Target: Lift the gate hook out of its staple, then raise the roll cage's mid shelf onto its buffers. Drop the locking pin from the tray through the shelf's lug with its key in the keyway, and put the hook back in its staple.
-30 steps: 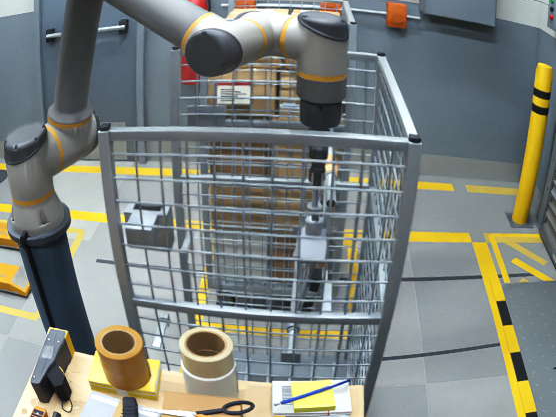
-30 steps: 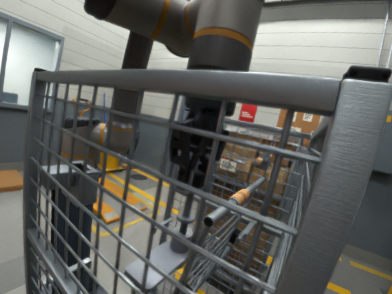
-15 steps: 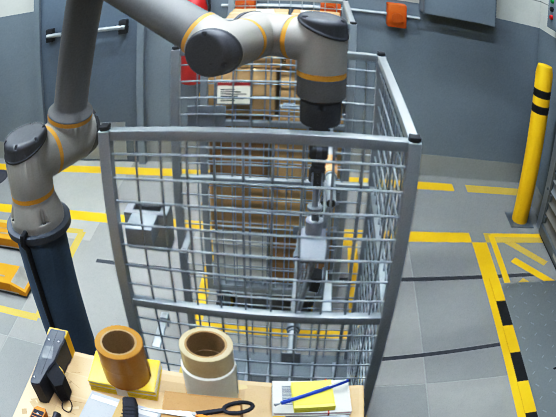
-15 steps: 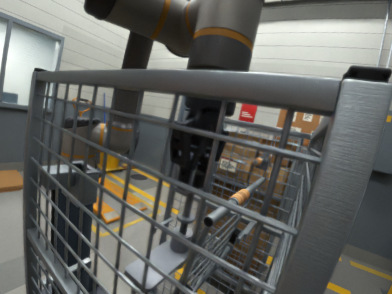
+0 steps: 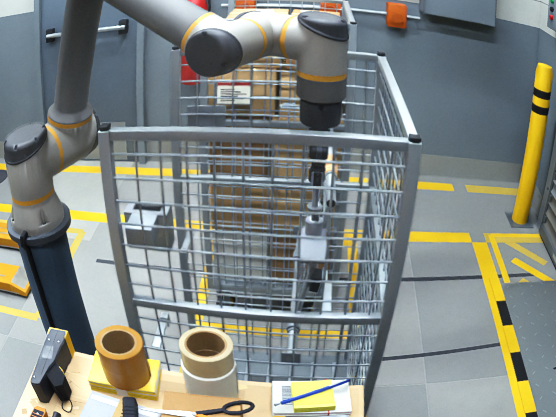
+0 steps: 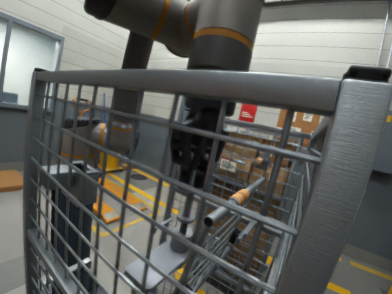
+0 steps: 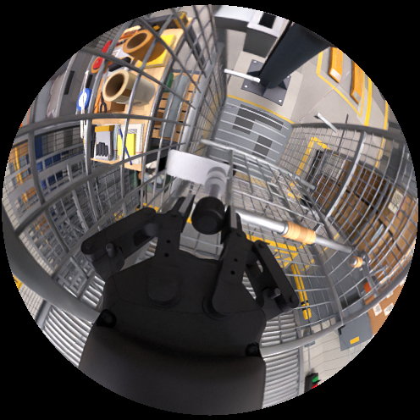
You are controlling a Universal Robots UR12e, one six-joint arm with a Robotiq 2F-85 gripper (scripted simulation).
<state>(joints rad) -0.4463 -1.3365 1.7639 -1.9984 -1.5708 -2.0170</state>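
The locking pin [image 7: 210, 211] stands upright in the shelf's lug [image 7: 190, 167], its dark round head at the top. The lug is a pale grey plate at the edge of the wire mid shelf [image 5: 310, 253] inside the roll cage [image 5: 260, 233]. The gate hook [image 7: 296, 232], a grey rod with an orange grip, lies slanting to the right of the pin. My gripper [image 7: 207, 214] reaches down into the cage from above, with the pin's head between its fingers. The pin's key and the keyway are hidden. The gripper is open, its fingers part way in around the pin's head.
The cage's wire walls stand around the gripper. A workbench [image 5: 190, 393] stands in front of the cage with two tape rolls [image 5: 122, 355], scissors and a notepad. A yellow bollard [image 5: 532, 143] stands to the right. Stacked cardboard boxes sit behind the cage.
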